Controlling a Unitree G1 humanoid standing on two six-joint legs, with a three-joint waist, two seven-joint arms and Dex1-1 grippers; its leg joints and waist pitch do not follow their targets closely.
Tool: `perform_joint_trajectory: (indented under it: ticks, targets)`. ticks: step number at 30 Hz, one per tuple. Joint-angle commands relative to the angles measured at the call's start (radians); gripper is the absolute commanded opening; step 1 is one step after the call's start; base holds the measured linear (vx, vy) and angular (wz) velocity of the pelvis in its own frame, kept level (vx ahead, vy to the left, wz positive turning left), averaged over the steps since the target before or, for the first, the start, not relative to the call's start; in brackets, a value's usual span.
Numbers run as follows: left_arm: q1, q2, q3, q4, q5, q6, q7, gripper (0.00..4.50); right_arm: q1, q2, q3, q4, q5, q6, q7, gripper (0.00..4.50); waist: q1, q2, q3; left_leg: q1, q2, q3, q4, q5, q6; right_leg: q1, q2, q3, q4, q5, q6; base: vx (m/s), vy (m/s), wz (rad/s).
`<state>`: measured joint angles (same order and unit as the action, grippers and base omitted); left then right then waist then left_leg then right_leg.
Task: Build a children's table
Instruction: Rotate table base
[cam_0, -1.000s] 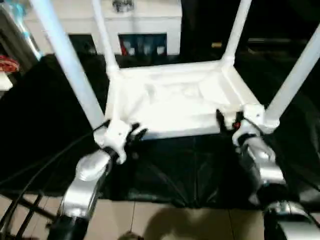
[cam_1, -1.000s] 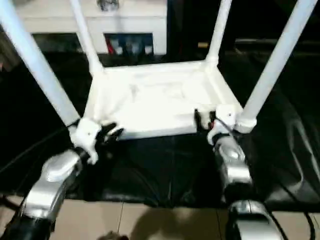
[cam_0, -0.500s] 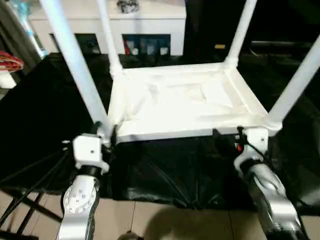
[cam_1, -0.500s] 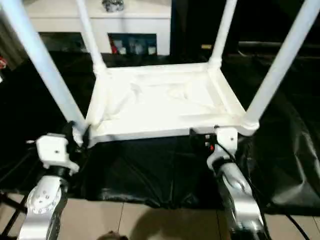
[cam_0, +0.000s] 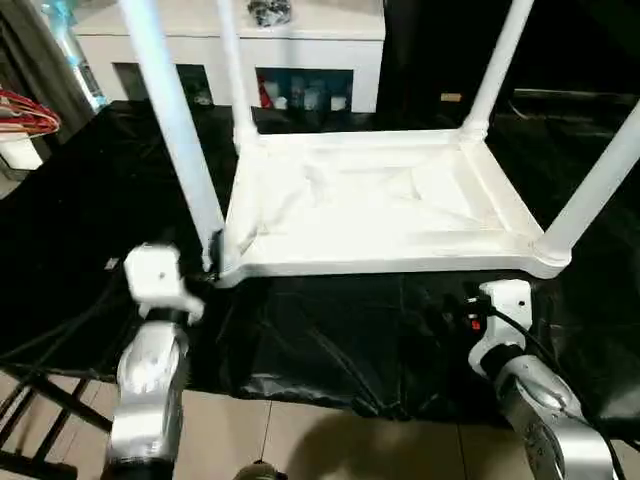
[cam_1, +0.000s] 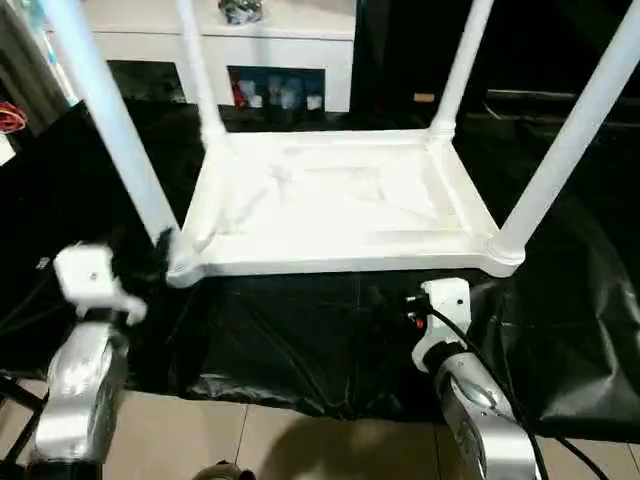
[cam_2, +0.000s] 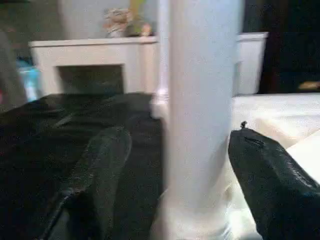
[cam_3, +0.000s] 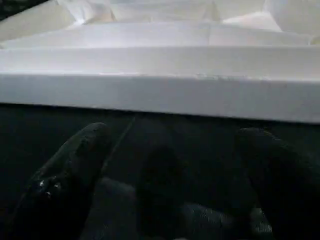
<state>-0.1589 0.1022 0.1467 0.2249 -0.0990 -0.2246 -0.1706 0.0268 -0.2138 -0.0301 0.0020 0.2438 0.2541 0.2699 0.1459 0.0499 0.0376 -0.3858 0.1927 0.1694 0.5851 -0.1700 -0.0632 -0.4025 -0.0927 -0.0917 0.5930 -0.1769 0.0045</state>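
Your tabletop (cam_0: 380, 205) lies upside down on the black sheet (cam_0: 330, 340), ribbed underside facing up, all four legs (cam_0: 175, 130) standing in its corner sockets and rising past the top of the head views.

Left gripper (cam_2: 175, 165): jaws apart, one black finger (cam_2: 100, 165) on each side of the near-left leg, low down by its socket. In the wrist view a gap shows between each finger and the leg, so nothing is gripped. In the head view its white housing sits just beside that corner of the tabletop.

Right gripper (cam_3: 170, 170): jaws spread wide and empty, pointing at the near long edge of the tabletop (dark sheet shows between fingers and rim, so no contact). In the head view it sits just below and short of the near-right corner socket.

Behind the tabletop stands a white cabinet (cam_0: 300, 40) with small items on top and coloured things in its open compartment. Pale floor tiles (cam_0: 330, 440) show at the sheet's near edge.
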Motion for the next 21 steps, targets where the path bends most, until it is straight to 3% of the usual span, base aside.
perform_joint_trajectory:
  ticks: [1,4,6,10,14,17,18,21]
  targets:
    - [-0.031,0.014,0.0,0.046,-0.025,-0.001,-0.041,3.99,-0.01,-0.001,-0.011,-0.008,0.004,0.029,-0.01,4.5,-0.002,-0.011,-0.053,0.009,0.032,-0.019,-0.083,-0.341,-0.003,0.034,-0.054,0.048,-0.089,-0.359,-0.04,0.0,0.0,0.0]
    - [-0.09,0.039,0.012,0.117,-0.064,0.013,-0.1,4.23,-0.015,-0.003,-0.014,-0.004,-0.007,0.043,-0.024,4.5,-0.003,-0.009,-0.058,0.005,0.03,-0.017,-0.079,-0.301,0.001,0.039,-0.055,0.048,-0.081,-0.291,-0.058,0.0,0.0,0.0]
    - [-0.119,0.055,0.016,0.161,-0.074,0.011,-0.124,4.33,-0.018,-0.004,-0.017,-0.003,-0.014,0.051,-0.032,4.5,-0.001,-0.011,-0.058,0.009,0.025,-0.013,-0.076,-0.286,0.006,0.036,-0.053,0.048,-0.081,-0.283,-0.064,0.0,0.0,0.0]
    - [-0.248,0.095,0.039,0.328,-0.125,0.087,-0.228,4.43,-0.067,-0.008,-0.039,0.055,-0.015,0.068,-0.048,4.5,-0.002,-0.009,-0.059,0.013,0.028,-0.014,-0.077,-0.279,-0.006,0.04,-0.055,0.047,-0.073,-0.253,-0.09,0.0,0.0,0.0]
    - [-0.272,0.104,0.028,0.348,-0.172,0.148,-0.342,4.43,-0.106,-0.011,-0.046,0.105,-0.019,0.065,-0.051,4.5,-0.001,-0.011,-0.061,0.013,0.03,-0.011,-0.075,-0.255,-0.002,0.043,-0.06,0.049,-0.066,-0.208,-0.13,0.0,0.0,0.0]
    - [-0.269,0.12,0.0,0.332,-0.225,0.199,-0.493,4.43,-0.148,-0.021,-0.046,0.17,-0.028,0.056,-0.044,4.5,0.0,-0.011,-0.062,0.013,0.029,-0.009,-0.073,-0.237,0.005,0.045,-0.063,0.048,-0.063,-0.199,-0.15,0.0,0.0,0.0]
    - [-0.255,0.14,-0.027,0.309,-0.268,0.246,-0.614,4.43,-0.179,-0.029,-0.046,0.221,-0.034,0.049,-0.04,4.5,0.002,-0.014,-0.063,0.016,0.029,-0.007,-0.071,-0.225,0.008,0.044,-0.065,0.049,-0.061,-0.202,-0.161,0.0,0.0,0.0]
    - [-0.24,0.165,-0.056,0.285,-0.308,0.296,-0.737,4.43,-0.211,-0.035,-0.046,0.269,-0.041,0.042,-0.037,4.5,0.004,-0.008,-0.061,0.02,0.034,-0.005,-0.072,-0.238,0.005,0.039,-0.06,0.05,-0.06,-0.2,-0.173,0.0,0.0,0.0]
